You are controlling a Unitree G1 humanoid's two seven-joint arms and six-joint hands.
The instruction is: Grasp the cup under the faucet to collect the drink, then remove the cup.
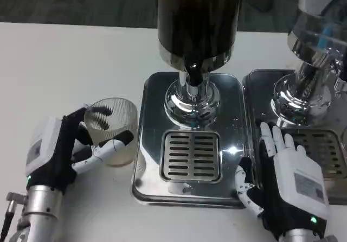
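A clear ribbed cup (pixel 112 128) stands on the white table left of the drink dispenser's chrome base (pixel 152 139). My left hand (pixel 65 147) grips it, fingers wrapped round its near and far sides. The cup seems to be empty. The dark dispenser tank (pixel 198 19) rises above the black faucet (pixel 192 74), which hangs over the slotted drip grille (pixel 191 155). My right hand (pixel 284 177) lies flat with its fingers apart, between the two dispenser bases, holding nothing.
A second dispenser (pixel 317 52) with its own chrome base and grille (pixel 322 150) stands at the right. The white table (pixel 65 68) stretches bare to the left and behind the cup. The table's far edge meets dark floor.
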